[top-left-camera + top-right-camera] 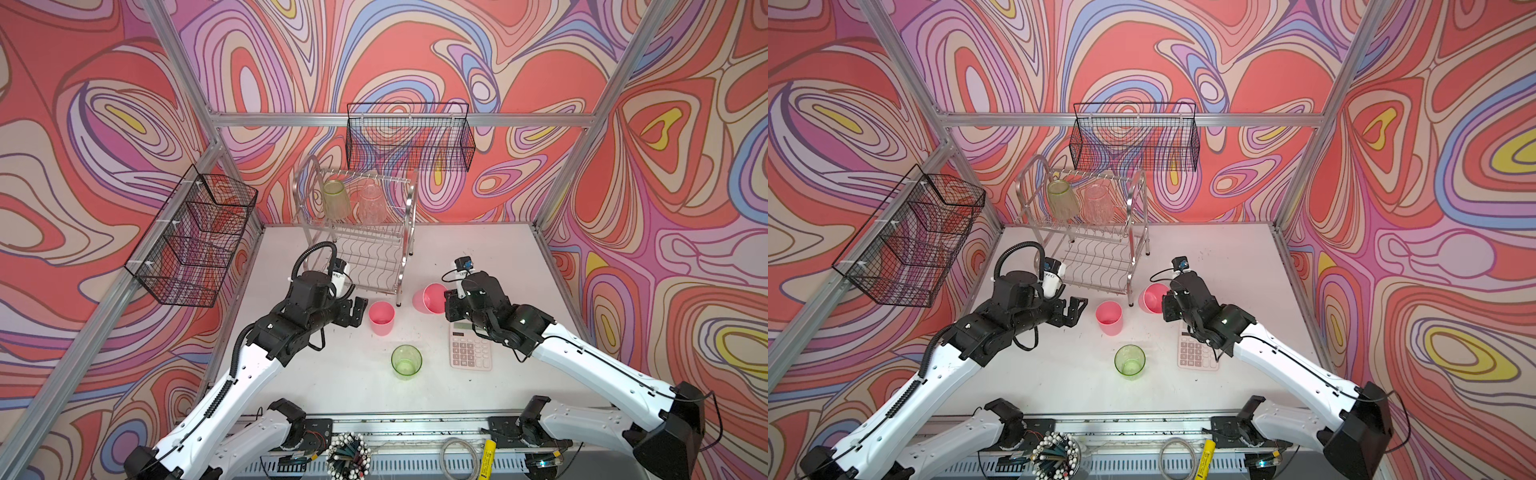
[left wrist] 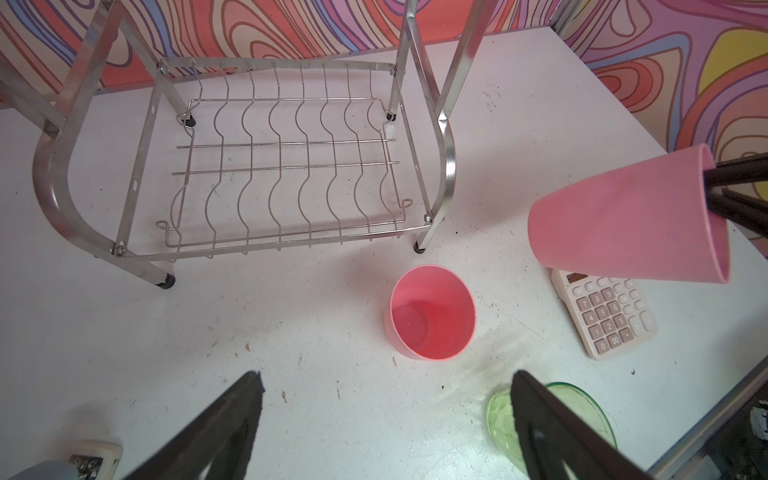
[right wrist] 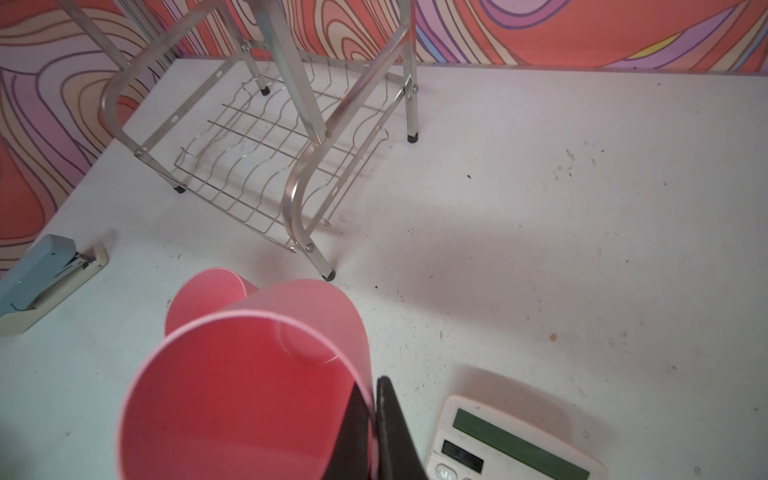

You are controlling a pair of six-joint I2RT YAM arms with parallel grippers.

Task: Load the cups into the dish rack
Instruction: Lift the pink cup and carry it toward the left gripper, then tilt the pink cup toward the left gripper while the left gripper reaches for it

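The silver dish rack (image 1: 357,245) stands at the back left of the table. Its upper tier holds an upturned green cup (image 1: 336,199) and a clear ribbed cup (image 1: 372,203). My right gripper (image 3: 372,386) is shut on the rim of a pink cup (image 3: 249,374), one finger inside and one outside. That cup (image 1: 430,298) hangs tilted just right of the rack's front foot. A second pink cup (image 1: 381,318) stands upright on the table. My left gripper (image 2: 386,386) is open and empty just left of it. A green cup (image 1: 406,361) stands nearer the front.
A calculator (image 1: 469,349) lies under my right wrist. A blue stapler (image 3: 45,278) lies left of the rack's front. Black mesh baskets hang on the back wall (image 1: 409,137) and the left wall (image 1: 195,237). A pen holder (image 1: 349,455) sits below the front edge.
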